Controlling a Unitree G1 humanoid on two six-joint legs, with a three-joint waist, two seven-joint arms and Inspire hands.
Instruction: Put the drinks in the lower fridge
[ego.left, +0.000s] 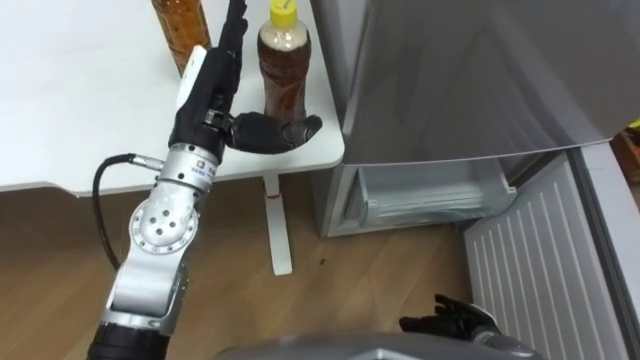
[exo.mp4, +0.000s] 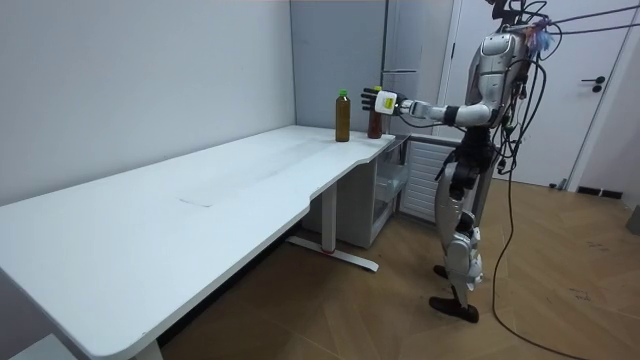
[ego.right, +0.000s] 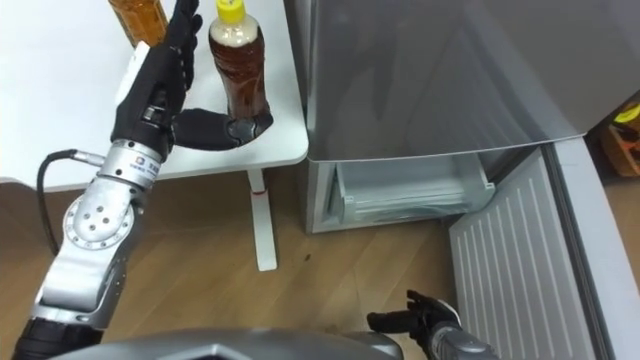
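- Left hand (ego.left: 212, 105) open: fingers straight, thumb stretched across the base of the yellow-capped brown plastic drink bottle (ego.left: 283, 75).
- Bottle upright on the white table (ego.left: 80, 100) corner, just right of the palm.
- Right hand (ego.left: 455, 320) low, fingers loose, well apart from the bottle.

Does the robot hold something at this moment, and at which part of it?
Nothing is held yet. The left hand is open beside the yellow-capped bottle, thumb before its base; the right hand hangs empty.
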